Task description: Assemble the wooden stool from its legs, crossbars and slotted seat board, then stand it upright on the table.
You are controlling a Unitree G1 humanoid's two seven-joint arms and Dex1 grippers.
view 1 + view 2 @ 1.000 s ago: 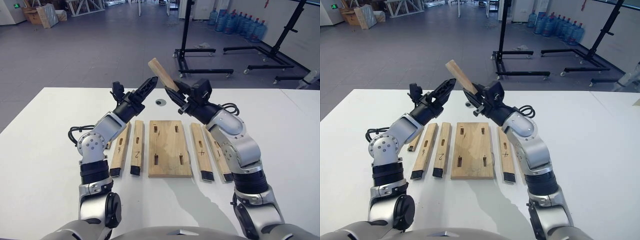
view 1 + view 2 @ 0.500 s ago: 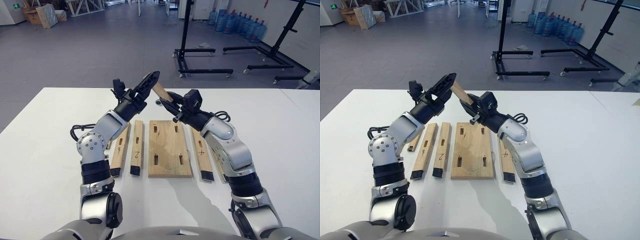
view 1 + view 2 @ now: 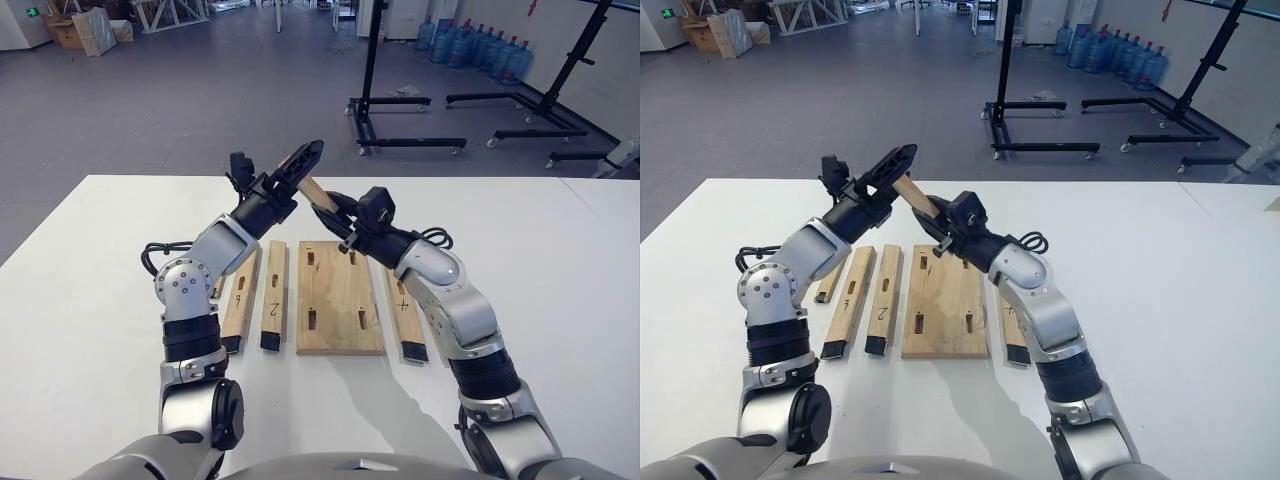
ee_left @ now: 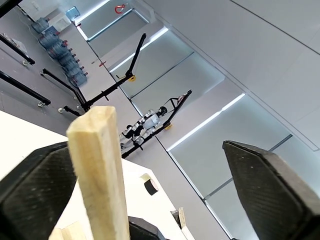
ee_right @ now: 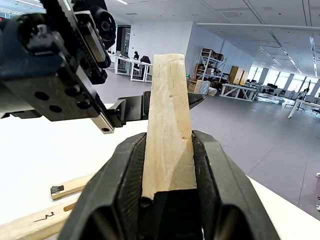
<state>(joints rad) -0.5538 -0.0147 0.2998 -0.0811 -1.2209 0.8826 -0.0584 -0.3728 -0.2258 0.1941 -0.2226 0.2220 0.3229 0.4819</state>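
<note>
Two arms now meet above the far edge of the seat board [image 3: 338, 300]. The right claw [image 3: 340, 214], clamped on a crossbar [image 3: 318, 193], has brought it lower and leftward. The left claw [image 3: 300, 166] gapes wide around its tip, so a handover looks close.

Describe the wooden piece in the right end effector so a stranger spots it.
Start at the white table, then the slotted seat board mid-table. Above its far edge, one wooden bar tilts in the air; every other piece lies flat.
</note>
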